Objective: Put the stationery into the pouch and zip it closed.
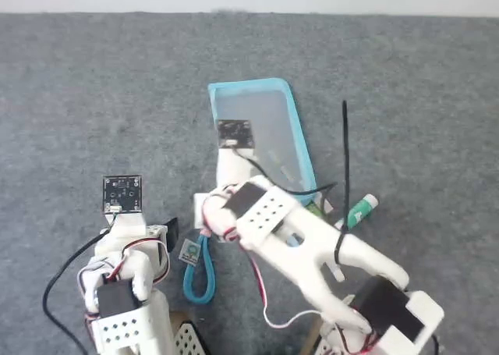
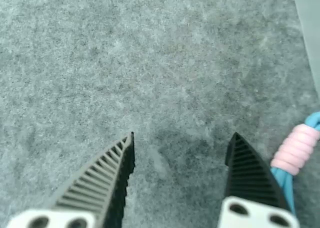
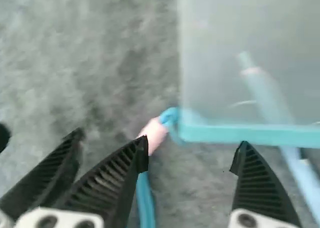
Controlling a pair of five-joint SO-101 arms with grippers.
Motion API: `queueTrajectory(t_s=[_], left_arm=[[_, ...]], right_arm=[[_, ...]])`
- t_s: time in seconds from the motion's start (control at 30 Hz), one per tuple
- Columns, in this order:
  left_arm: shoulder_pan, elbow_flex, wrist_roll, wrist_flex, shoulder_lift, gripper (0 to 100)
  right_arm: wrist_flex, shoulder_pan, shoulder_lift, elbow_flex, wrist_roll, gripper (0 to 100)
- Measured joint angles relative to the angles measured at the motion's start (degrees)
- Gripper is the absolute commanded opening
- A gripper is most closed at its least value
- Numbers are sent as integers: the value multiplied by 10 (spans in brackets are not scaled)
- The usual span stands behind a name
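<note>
The translucent pouch (image 1: 261, 125) with a blue edge lies on the carpet in the middle of the table. Its blue strap (image 1: 200, 273) with a pink bead (image 3: 155, 130) trails from the near corner. My right gripper (image 3: 194, 141) is open, just short of that corner of the pouch (image 3: 240, 62), with the bead by one fingertip. A blue pen (image 3: 262, 90) shows through the pouch wall. A green and white marker (image 1: 361, 210) lies beside the pouch, partly under the right arm. My left gripper (image 2: 183, 136) is open over bare carpet, with the strap and bead (image 2: 297, 149) beside one finger.
Grey carpet (image 1: 93, 90) covers the whole table, with free room at the left and far side. A black cable (image 1: 345, 160) rises by the right arm. A second black ribbed finger (image 3: 47, 178) shows beside my right gripper. A small tag (image 1: 189, 252) lies on the strap.
</note>
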Motion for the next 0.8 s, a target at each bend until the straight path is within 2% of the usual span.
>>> queueTrajectory(t_s=[0.1, 0.5, 0.67, 0.8], left_arm=[[0, 0, 0, 0, 0, 284], [0, 0, 0, 0, 0, 284], [0, 0, 0, 0, 0, 284], [-30, 0, 0, 0, 0, 284]], right_arm=[[-1, -18, 0, -11, -1, 158], [0, -23, 34, -34, -3, 177], [46, -23, 109, -107, -4, 177], [103, -24, 167, -182, -4, 177]])
